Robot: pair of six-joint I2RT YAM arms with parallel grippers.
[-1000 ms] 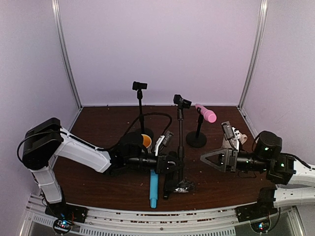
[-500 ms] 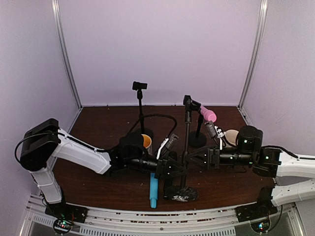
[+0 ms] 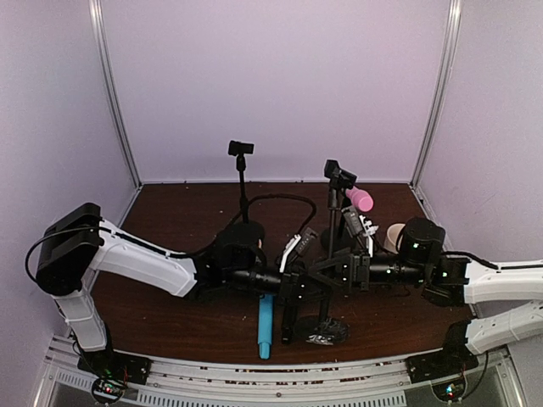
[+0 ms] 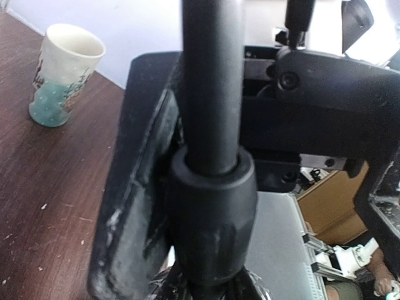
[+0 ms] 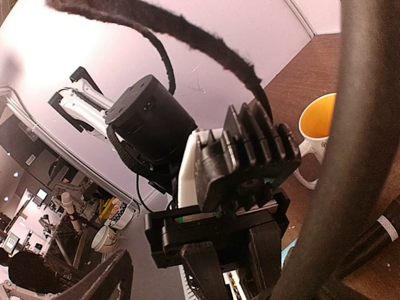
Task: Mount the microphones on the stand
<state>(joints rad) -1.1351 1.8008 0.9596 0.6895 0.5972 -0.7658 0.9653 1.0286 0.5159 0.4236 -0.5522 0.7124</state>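
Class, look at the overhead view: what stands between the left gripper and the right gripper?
The thin upright pole of the black microphone stand, seen in the overhead view. The left gripper is shut on it, and the right gripper faces it from the other side.

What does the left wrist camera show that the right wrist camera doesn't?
Only the left wrist view shows a white and teal cup standing upright on the table. Only the right wrist view shows a white mug with a yellow inside and a looping black cable. Both show the black stand pole close up.
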